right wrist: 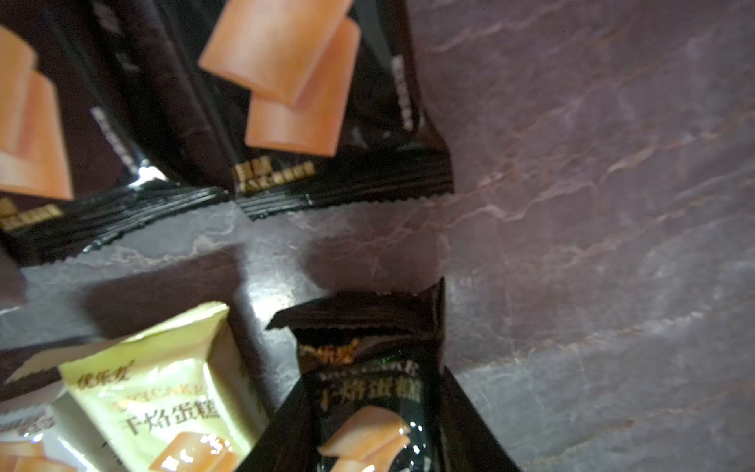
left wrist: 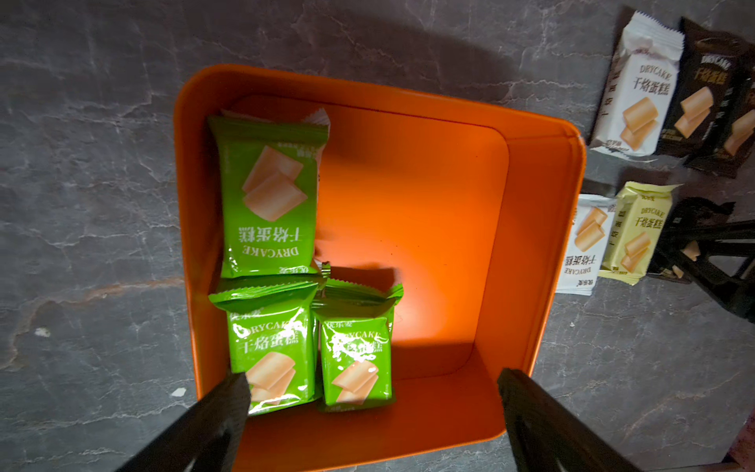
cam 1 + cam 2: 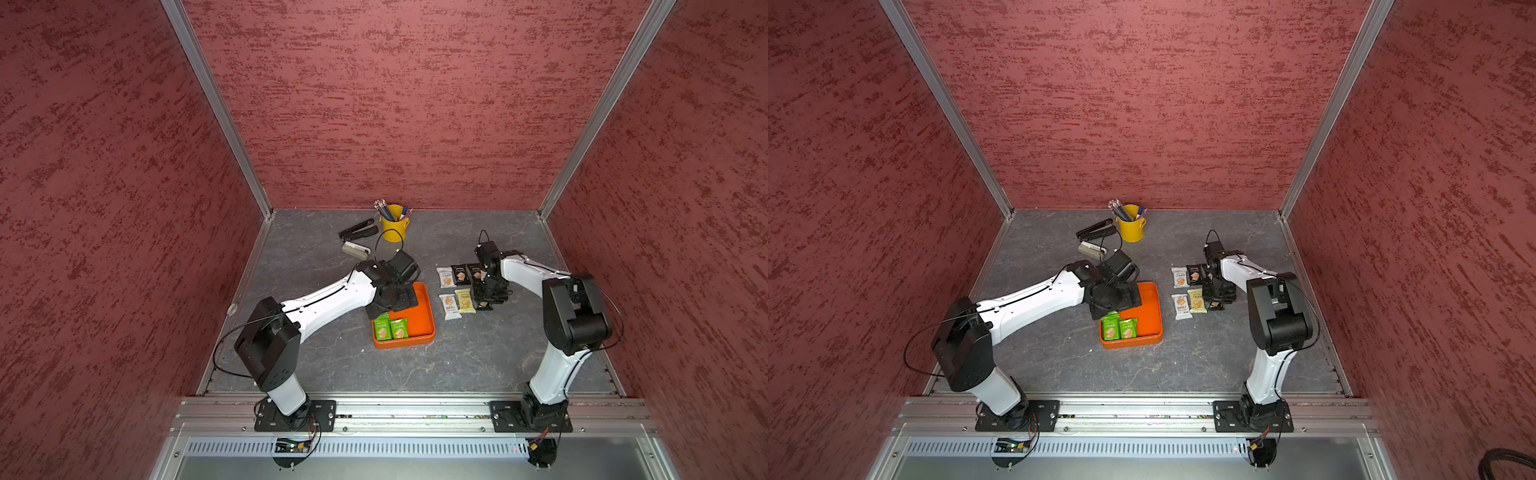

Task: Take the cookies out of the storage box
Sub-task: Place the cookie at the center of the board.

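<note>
The orange storage box sits mid-table. Three green cookies packets lie along one side of it. My left gripper hangs open over the box, fingers wide apart and holding nothing. To the right of the box, several white, black and pale yellow packets lie in rows on the table. My right gripper is low beside them, its fingers against both sides of a black packet.
A yellow pencil cup, a black stapler and a grey-white device stand at the back, behind the left arm. Red walls close in the table on three sides.
</note>
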`<action>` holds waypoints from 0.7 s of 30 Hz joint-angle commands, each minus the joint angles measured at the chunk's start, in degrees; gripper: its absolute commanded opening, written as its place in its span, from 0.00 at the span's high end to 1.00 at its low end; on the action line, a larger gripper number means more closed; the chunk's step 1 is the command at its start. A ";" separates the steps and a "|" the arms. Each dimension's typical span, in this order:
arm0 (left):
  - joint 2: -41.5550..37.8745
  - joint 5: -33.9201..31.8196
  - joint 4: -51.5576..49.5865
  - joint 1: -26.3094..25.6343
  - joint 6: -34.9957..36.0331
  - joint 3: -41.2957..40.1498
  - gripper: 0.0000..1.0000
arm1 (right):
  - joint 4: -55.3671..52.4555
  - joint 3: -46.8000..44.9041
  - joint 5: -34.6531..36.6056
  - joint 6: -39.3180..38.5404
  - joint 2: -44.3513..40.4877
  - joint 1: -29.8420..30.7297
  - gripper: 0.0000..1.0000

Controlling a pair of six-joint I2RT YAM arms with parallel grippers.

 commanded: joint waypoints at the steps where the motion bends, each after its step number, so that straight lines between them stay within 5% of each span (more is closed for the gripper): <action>1: -1.76 -1.24 0.04 -0.22 -1.54 -2.14 0.00 | 0.74 0.83 1.76 -0.40 0.03 -0.32 0.43; 10: -1.27 -2.67 -1.31 -3.14 -2.97 -1.76 0.00 | -2.94 1.97 -0.03 -0.38 -9.13 -0.35 0.30; 21: 5.65 -2.58 -0.15 -7.29 -5.50 2.06 0.08 | 1.94 -3.04 -14.94 5.67 -21.27 -0.37 0.30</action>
